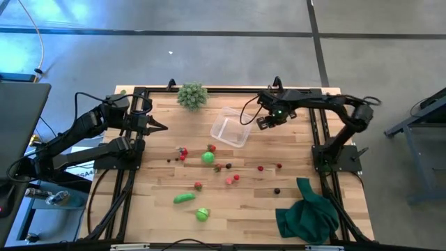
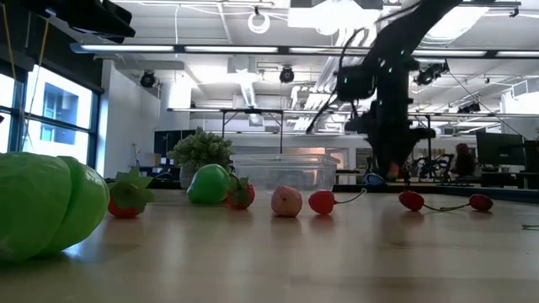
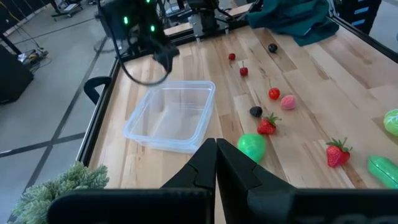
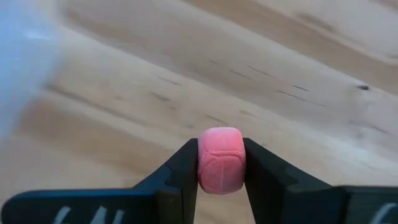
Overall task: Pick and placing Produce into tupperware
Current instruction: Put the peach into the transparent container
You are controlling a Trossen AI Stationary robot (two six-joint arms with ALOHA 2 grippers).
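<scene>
right claw [image 4: 221, 163] is clamped on a small pink produce piece [image 4: 221, 160], hovering just beside the clear tupperware [image 1: 229, 127] on the counter [image 1: 293, 209]. left claw [image 1: 162, 127] sits shut off at its side, rest of the produce [image 1: 208, 157] scattered nearer the front

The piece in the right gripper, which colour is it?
Pink piece, seen best in the right wrist view.

Green produce [image 2: 46, 215] cut off left
</scene>
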